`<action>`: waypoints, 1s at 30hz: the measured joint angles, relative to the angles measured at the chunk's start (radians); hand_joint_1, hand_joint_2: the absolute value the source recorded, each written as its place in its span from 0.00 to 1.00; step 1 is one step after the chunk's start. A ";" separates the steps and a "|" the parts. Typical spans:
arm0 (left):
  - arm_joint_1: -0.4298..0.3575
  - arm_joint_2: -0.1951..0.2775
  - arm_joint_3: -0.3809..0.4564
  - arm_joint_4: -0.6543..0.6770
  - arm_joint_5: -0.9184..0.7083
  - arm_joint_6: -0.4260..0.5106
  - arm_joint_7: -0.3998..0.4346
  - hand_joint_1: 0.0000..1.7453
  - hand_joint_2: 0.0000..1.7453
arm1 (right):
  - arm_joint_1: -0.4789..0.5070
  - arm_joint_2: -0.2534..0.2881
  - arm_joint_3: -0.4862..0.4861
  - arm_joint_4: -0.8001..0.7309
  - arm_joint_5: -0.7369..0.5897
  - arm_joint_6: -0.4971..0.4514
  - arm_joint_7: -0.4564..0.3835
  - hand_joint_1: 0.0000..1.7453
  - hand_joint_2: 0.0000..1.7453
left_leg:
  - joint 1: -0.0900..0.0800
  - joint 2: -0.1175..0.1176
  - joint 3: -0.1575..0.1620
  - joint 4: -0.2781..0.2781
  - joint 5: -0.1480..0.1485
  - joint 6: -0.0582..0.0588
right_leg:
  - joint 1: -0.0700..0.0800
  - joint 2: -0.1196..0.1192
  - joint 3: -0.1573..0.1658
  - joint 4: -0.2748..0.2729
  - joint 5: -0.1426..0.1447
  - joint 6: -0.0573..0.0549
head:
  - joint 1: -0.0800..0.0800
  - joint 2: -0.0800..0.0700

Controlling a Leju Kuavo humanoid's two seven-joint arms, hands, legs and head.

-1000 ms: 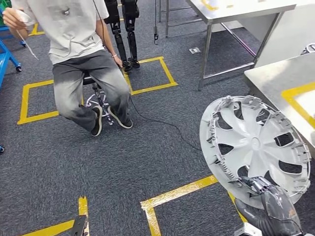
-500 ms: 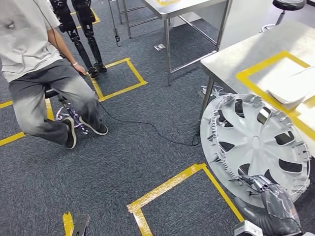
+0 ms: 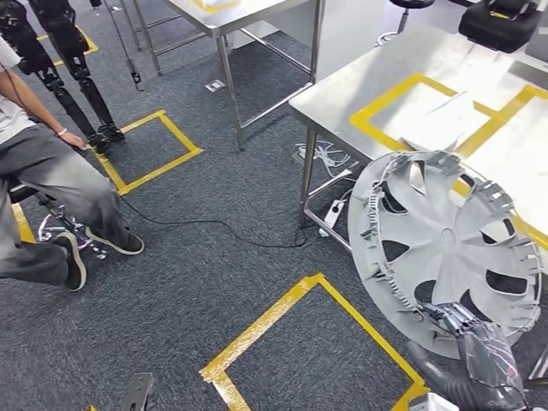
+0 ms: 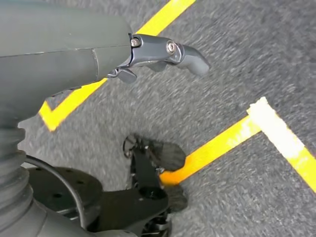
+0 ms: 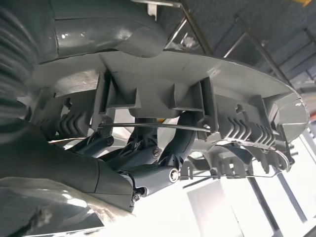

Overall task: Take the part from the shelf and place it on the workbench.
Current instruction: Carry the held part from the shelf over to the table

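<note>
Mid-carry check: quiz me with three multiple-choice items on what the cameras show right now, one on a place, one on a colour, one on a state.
1. Where is the wheel cover?
A. flat on the workbench
B. in the air, held in front of the workbench
C. on the carpet

2. What colour is the tape marking the rectangle on the workbench?
A. yellow
B. red
C. blue

3. What is the right hand doing?
A. hanging with nothing in it
B. resting on the workbench
C. gripping the wheel cover's lower rim

Answers:
1 B, the cover stands tilted on edge above the floor, overlapping the bench edge in the head view.
2 A, the bench outline matches the yellow floor squares.
3 C, the right wrist view shows its fingers hooked behind the rim.
</note>
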 joint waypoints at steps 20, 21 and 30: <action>-0.009 -0.003 -0.002 0.000 -0.029 -0.009 0.023 0.00 1.00 | -0.034 0.072 -0.019 -0.030 0.291 -0.171 -0.022 1.00 1.00 | 0.008 0.040 -0.120 0.320 -0.162 -0.044 | -0.004 -0.030 0.054 -0.045 0.019 -0.027 | -0.004 0.000; -0.009 -0.004 -0.002 0.000 -0.029 -0.008 0.023 0.00 1.00 | -0.034 0.073 -0.019 -0.030 0.291 -0.172 -0.022 1.00 1.00 | 0.007 0.034 -0.109 0.284 -0.130 -0.037 | -0.002 -0.015 0.055 -0.045 0.020 -0.028 | -0.003 0.000; -0.015 -0.003 -0.002 0.000 -0.028 -0.006 0.020 0.00 1.00 | -0.041 0.083 -0.017 -0.030 0.267 -0.172 -0.017 1.00 1.00 | 0.004 -0.032 -0.011 0.017 -0.006 -0.004 | -0.009 0.014 0.024 -0.031 0.014 0.001 | -0.005 0.000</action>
